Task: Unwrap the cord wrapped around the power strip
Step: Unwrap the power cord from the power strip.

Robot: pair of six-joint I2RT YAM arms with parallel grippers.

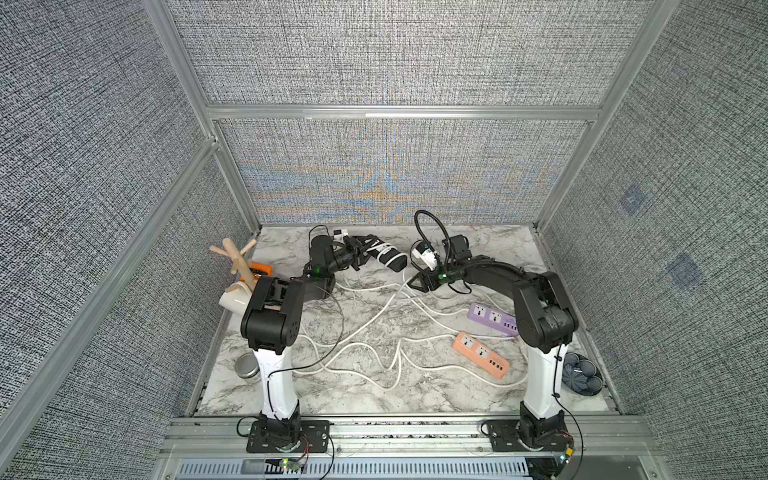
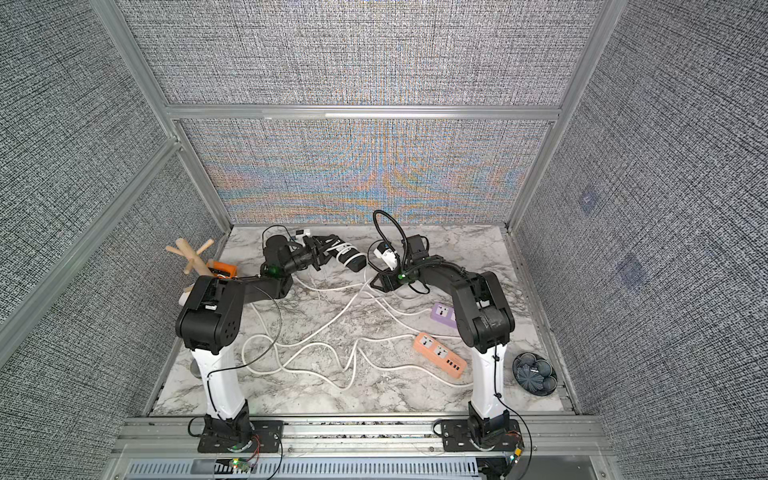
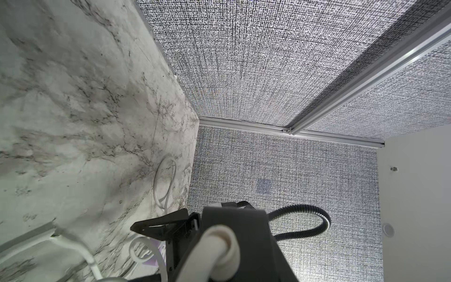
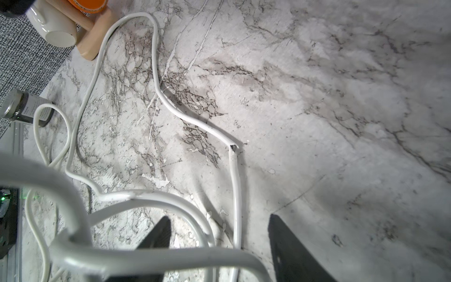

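Tabletop [image 1: 415, 395], left gripper [image 1: 365, 249] grips power strip [image 1: 392, 258], right gripper [image 4: 218, 219] parted over cord [image 4: 235, 183]

There are three power strips: one black power strip [image 1: 395, 261], one purple power strip [image 1: 492, 318] and one orange power strip [image 1: 481, 354]. There are two robot arms, the left arm [image 1: 272, 316] and the right arm [image 1: 540, 307]. There is one wooden mug rack [image 1: 239, 259], one white mug [image 1: 233, 302], one orange thing [image 1: 262, 269], one little jar [image 1: 247, 366], one dark blue bowl [image 1: 582, 374] and one white plug [image 1: 426, 254]. The white cords [image 4: 235, 185] lie all tangled, so I cannot count them.
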